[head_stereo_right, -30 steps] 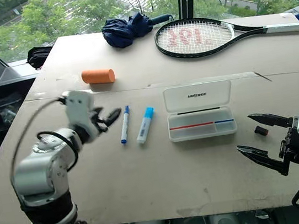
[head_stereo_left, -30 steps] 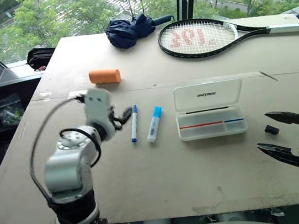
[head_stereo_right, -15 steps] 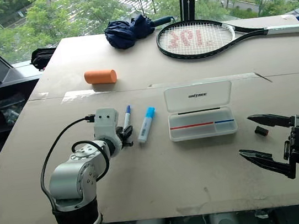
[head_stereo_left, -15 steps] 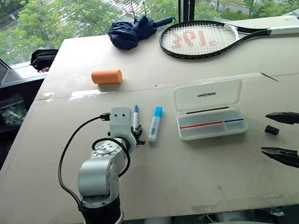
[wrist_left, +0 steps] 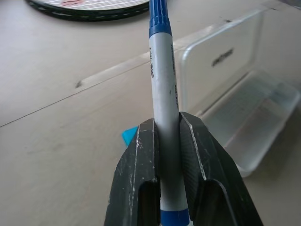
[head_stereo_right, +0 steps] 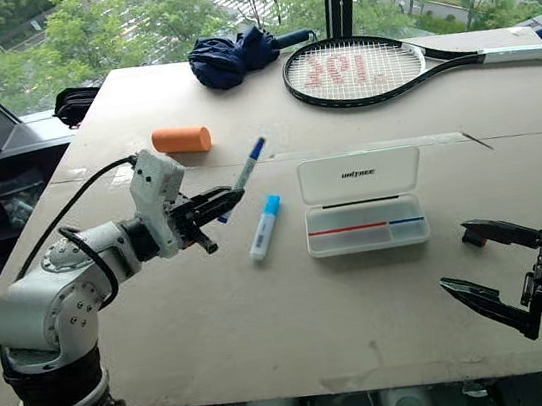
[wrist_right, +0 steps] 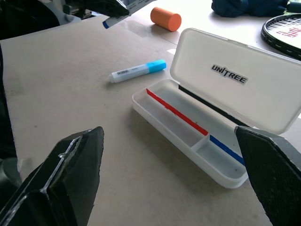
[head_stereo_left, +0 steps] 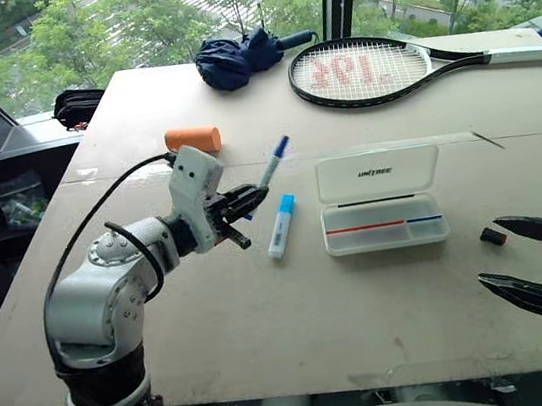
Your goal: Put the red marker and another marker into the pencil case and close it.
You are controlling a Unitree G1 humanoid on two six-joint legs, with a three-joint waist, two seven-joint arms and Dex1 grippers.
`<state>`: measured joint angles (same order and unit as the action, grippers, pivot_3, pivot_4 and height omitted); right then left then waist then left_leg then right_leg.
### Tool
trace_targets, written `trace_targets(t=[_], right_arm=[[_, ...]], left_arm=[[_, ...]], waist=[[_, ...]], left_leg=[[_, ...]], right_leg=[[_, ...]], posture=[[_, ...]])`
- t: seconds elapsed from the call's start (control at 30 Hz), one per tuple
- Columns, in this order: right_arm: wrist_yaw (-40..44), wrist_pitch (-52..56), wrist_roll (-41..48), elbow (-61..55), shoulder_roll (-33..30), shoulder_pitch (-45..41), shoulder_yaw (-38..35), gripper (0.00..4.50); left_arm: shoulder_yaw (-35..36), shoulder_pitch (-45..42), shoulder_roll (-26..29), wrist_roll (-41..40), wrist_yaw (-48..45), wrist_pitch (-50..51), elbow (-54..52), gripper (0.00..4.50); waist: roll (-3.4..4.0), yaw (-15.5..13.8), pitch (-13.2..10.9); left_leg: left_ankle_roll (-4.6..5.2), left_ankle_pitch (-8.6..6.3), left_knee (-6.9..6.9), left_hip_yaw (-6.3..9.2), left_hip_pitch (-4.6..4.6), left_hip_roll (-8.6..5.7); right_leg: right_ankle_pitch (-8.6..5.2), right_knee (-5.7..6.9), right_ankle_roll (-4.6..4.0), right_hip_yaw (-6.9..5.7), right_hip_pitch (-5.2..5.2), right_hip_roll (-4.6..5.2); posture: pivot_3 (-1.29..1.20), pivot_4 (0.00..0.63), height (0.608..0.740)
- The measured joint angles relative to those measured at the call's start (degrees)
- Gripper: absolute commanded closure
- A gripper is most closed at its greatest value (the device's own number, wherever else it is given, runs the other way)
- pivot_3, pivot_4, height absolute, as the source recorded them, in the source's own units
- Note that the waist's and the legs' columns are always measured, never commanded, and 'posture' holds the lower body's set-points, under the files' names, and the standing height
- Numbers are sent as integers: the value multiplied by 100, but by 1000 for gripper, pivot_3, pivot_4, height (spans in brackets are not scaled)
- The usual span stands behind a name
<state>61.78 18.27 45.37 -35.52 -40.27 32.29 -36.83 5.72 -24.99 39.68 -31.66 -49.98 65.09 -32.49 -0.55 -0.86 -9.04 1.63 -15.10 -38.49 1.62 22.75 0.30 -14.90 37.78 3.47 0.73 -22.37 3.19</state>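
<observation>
Since the earlier frame, the left gripper [head_stereo_left: 250,199] had lifted the dark blue marker [head_stereo_left: 271,166] off the table [head_stereo_left: 385,298] and held it clamped between its fingers, tip angled up. Just beside it, a light blue marker [head_stereo_left: 280,226] lay flat. Farther right, the pencil case [head_stereo_left: 381,199] sat open, lid back. The right gripper [head_stereo_left: 525,261] hovered near the table's edge, fingers spread wide.

The pencil case [head_stereo_left: 384,220] is lying open, nothing covering its tray. A light blue marker [head_stereo_left: 280,225] is lying on the table [head_stereo_left: 296,310] between the case and the left gripper [head_stereo_left: 250,198]. Bare table is stretching toward the right gripper [head_stereo_left: 521,257]; a small black cap [head_stereo_left: 493,235] is sitting near it.
</observation>
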Motion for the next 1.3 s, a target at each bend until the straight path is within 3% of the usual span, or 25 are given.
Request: trace_targets(t=[0.07, 0.17, 0.4, 0.53, 0.6, 0.63, 0.87, 0.97, 1.1, 1.3], right_arm=[[-82, -37, -70, -7, 71, 115, -47, 0], [-240, -101, -121, -207, 244, 264, -164, 0], [-464, -214, -220, -650, 610, 737, -248, 0], [-466, -364, -256, -728, 812, 1011, -298, 0], [-460, -417, -268, -744, 873, 1102, -325, 0], [-454, -556, -318, -765, 998, 1247, -356, 0], [-463, -769, -387, -836, 1040, 1343, -356, 0], [-463, -791, -394, -835, 1024, 1341, -340, 0], [-457, -803, -397, -784, 936, 1182, -228, 0], [-378, -746, -385, -449, 598, 683, -6, 0]], left_arm=[[-895, -547, 440, 63, -850, -421, 286, 4428], [-2482, -1696, -50, 933, -1225, -1442, 1559, 4428], [-3979, -2972, -1366, 2217, -1241, -2473, 4089, 4428], [-4189, -3214, -1843, 2552, -1254, -2961, 4950, 4428], [-4215, -3293, -1984, 2624, -1272, -3079, 5186, 4428], [-4233, -3510, -2255, 2782, -1342, -3274, 5573, 3928], [-4105, -3560, -2408, 2910, -1610, -3296, 5699, 1056], [-3714, -3439, -2095, 2622, -1743, -2683, 4986, 1056], [-2582, -2602, -1454, 1930, -1481, -1143, 3232, 1056], [-739, -1196, -1786, 1944, 586, 755, 1196, 1056]], waist=[[8, -15, 3], [8, -64, 2], [-1, 48, -6], [1, 24, -9], [1, 25, -10], [-2, 12, -12], [0, 18, -13], [4, 47, -17], [18, 134, -14], [12, 66, -16]], left_leg=[[0, 0, 2, -9, -7, -5], [1, 0, -3, -15, -7, -18], [6, -2, 8, -17, 14, -16], [6, -2, 11, -12, 15, -11], [6, -2, 9, -15, 15, -10], [6, -2, 7, -18, 17, -10], [6, -2, 7, -20, 17, -7], [6, -2, 9, -20, 15, 6], [5, -2, 11, -13, 10, 18], [4, -1, 3, -13, 10, 10]], right_leg=[[0, -1, 0, 7, 3, 3], [0, -2, 1, 14, 6, 1], [-1, 4, 6, 23, -29, -17], [-2, 10, 7, 18, -34, -22], [-2, 11, 7, 21, -34, -23], [-3, 10, 7, 21, -34, -21], [-3, 10, 8, 24, -34, -20], [-3, 13, 7, 27, -36, -21], [-3, 19, 6, 20, -35, -19], [-2, 19, 8, 18, -28, -11]], posture=[[0, 150, 730], [0, 150, 730], [0, 150, 730], [0, 150, 730], [0, 150, 730], [0, 150, 730], [0, 150, 730], [0, 150, 730], [0, 150, 730], [0, 150, 730]])
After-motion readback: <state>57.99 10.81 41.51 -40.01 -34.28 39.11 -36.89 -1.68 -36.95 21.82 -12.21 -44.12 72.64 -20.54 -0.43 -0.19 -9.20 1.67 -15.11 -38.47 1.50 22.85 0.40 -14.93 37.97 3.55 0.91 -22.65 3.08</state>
